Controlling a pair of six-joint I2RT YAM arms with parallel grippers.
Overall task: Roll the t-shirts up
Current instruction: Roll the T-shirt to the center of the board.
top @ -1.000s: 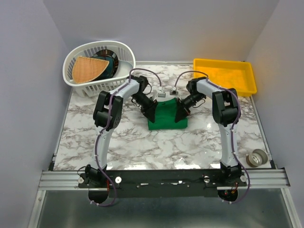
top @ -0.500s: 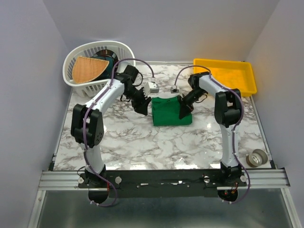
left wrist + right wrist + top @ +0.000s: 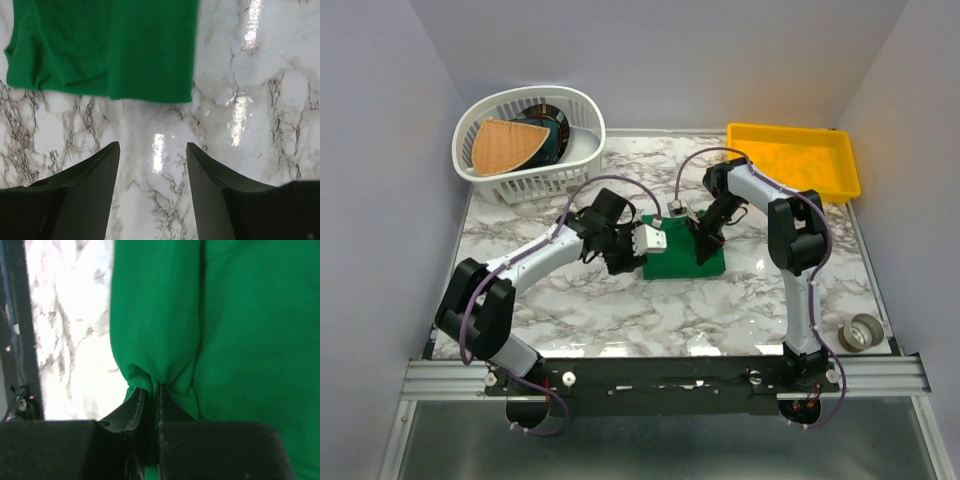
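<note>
The emerald-green t-shirt (image 3: 682, 262) lies folded into a small block at the middle of the marble table. My right gripper (image 3: 706, 248) is shut on a bunched fold of the t-shirt at its right part; the right wrist view shows the fabric (image 3: 160, 315) pinched between the fingertips of the right gripper (image 3: 150, 390). My left gripper (image 3: 634, 258) is open and empty at the shirt's left side. In the left wrist view, bare marble shows between the fingers of the left gripper (image 3: 152, 150), and the t-shirt's edge (image 3: 110, 45) lies just ahead.
A white laundry basket (image 3: 480, 172) at the back left holds a dark teal item with a tan wedge (image 3: 505, 145). A yellow tray (image 3: 790, 160) stands at the back right. A metal cup lies near the front right corner.
My left arm has turned at the shirt's left side, its gripper now open over bare marble. The right gripper and the shirt have shifted slightly nearer.
</note>
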